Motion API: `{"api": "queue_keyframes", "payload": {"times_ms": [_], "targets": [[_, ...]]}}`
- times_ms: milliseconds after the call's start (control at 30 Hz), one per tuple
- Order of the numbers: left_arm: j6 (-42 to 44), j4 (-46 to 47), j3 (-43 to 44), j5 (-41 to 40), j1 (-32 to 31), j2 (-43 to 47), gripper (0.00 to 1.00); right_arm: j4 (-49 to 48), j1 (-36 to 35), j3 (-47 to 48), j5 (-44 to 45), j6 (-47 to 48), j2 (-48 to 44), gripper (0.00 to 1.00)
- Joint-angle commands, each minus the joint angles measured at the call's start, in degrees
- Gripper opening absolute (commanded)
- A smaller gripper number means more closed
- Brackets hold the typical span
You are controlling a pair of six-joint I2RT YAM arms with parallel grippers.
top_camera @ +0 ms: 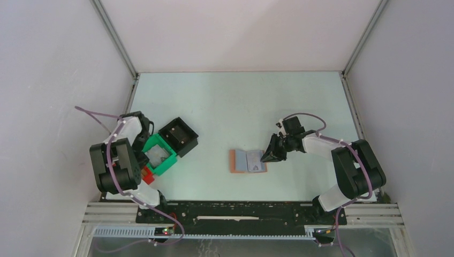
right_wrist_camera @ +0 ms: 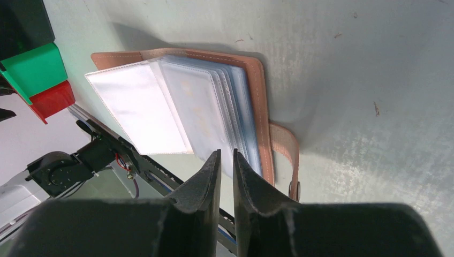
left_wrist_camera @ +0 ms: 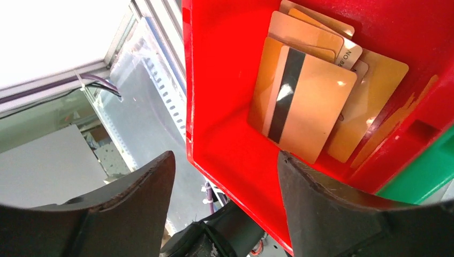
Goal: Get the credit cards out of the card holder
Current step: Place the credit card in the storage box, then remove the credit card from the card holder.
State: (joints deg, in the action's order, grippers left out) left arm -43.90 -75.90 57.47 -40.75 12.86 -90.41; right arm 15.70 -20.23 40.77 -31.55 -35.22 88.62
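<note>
The tan card holder [top_camera: 235, 160] lies open on the table, its clear sleeves [right_wrist_camera: 198, 112] fanned out and its closing tab [right_wrist_camera: 286, 150] pointing at my right wrist. No cards show clearly inside the sleeves. My right gripper [top_camera: 267, 156] is at the holder's right edge. In the right wrist view [right_wrist_camera: 226, 156] its jaws are almost closed, tips at the sleeves' near edge, with nothing seen between them. My left gripper [left_wrist_camera: 225, 160] is open and empty above the near corner of the red bin [left_wrist_camera: 225, 123], which holds several cards [left_wrist_camera: 310, 107].
A black bin [top_camera: 178, 136], a green bin [top_camera: 158, 154] and the red bin [top_camera: 148, 175] stand in a diagonal row at the left. The green bin holds something pale grey. White walls enclose the table on three sides.
</note>
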Motion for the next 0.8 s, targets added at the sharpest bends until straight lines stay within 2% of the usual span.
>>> {"api": "queue_keyframes", "payload": {"times_ms": [0, 200, 367, 567, 767], "targets": [[-1.3, 3.5, 1.0, 1.1, 0.0, 2.6, 0.77, 0.8, 0.2, 1.5, 0.5, 1.5, -1.8, 0.22], [1.9, 2.6, 8.7, 2.9, -0.6, 12.8, 0.74, 1.2, 0.2, 1.5, 1.8, 1.6, -4.2, 0.22], [7.2, 8.0, 13.5, 9.9, -7.3, 23.3, 0.73, 2.5, 0.2, 1.5, 4.3, 1.8, -7.3, 0.22], [8.1, 17.7, 12.1, 22.3, -22.8, 27.6, 0.66, 3.1, 0.2, 1.5, 6.8, 1.3, -10.3, 0.22], [3.5, 31.6, 5.9, 33.5, -39.2, 23.6, 0.62, 0.0, -0.3, 1.5, 6.0, -0.9, -10.0, 0.23]]}}
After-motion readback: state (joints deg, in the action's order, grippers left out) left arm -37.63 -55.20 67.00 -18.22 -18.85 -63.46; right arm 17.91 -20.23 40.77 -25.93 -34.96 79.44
